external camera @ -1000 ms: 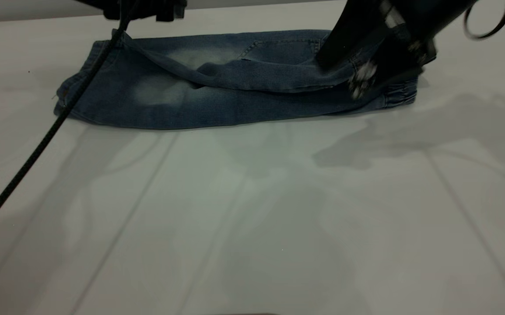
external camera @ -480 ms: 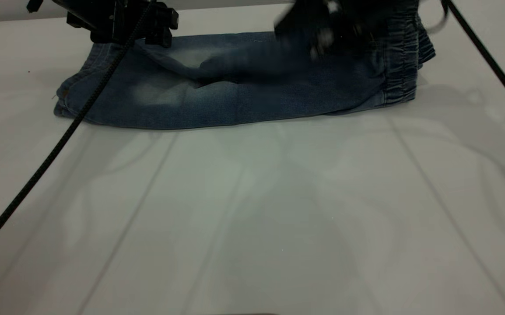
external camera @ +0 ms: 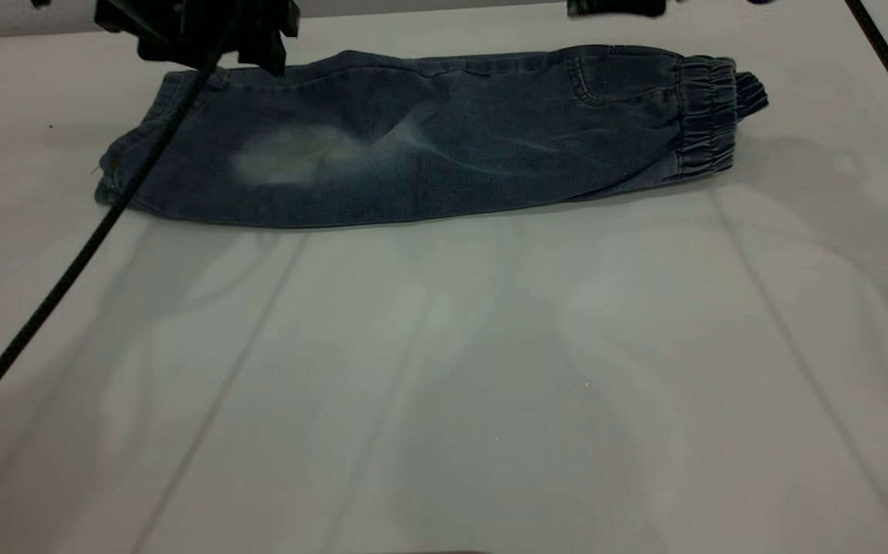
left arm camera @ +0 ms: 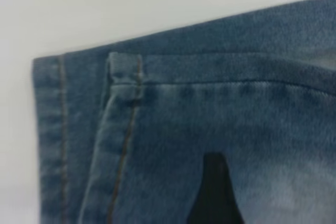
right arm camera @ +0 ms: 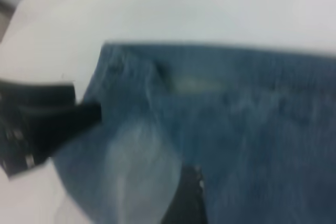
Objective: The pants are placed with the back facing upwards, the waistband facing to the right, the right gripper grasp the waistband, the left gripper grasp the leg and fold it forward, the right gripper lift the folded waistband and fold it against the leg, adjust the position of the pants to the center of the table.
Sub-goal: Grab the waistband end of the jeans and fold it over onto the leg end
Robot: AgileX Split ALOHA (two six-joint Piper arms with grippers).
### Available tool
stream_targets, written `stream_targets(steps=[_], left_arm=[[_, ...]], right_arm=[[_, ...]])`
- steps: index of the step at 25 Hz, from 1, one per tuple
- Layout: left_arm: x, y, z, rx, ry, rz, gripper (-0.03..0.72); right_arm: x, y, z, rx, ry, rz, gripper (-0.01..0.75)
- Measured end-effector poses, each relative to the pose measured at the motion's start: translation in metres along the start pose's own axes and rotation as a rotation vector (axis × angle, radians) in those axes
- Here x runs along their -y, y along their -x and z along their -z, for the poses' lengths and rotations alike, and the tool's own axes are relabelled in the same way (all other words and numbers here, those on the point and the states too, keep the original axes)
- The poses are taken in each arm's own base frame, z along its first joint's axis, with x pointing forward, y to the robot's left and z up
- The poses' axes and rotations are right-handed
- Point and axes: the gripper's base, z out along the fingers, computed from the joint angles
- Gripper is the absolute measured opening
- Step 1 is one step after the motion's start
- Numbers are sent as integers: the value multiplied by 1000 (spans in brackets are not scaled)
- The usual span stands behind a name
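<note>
The pants (external camera: 428,142) lie folded lengthwise at the worktop's (external camera: 444,369) far edge, waistband (external camera: 706,115) right. Whether either tool is apart or together, I cannot tell. Next, the right tool should pinch both waistband layers squarely and carry them onto the leg (external camera: 205,161).

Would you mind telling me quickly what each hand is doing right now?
Left hand: above the pants' far left corner; grip cannot be told.
Right hand: raised at the frame's top edge, clear of the waistband; grip cannot be told.

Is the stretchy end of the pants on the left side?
No, the waistband sits at the right end of the pants on the table.
</note>
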Motion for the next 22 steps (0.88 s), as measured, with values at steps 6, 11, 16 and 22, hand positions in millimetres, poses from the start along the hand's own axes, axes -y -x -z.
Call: stream_targets(steps=[6, 11, 16, 22], left_arm=[[-4, -13, 2, -156, 61, -13, 506], [-5, -18, 3, -205, 79, -7, 506], [1, -18, 3, -213, 73, -16, 506], [14, -20, 4, -222, 57, -37, 506]], right_arm=[[19, 9, 46, -145, -96, -82, 586], [38, 17, 78, -167, -194, -53, 586], [69, 6, 69, -185, -255, -86, 586], [95, -7, 57, -199, -303, -73, 586]])
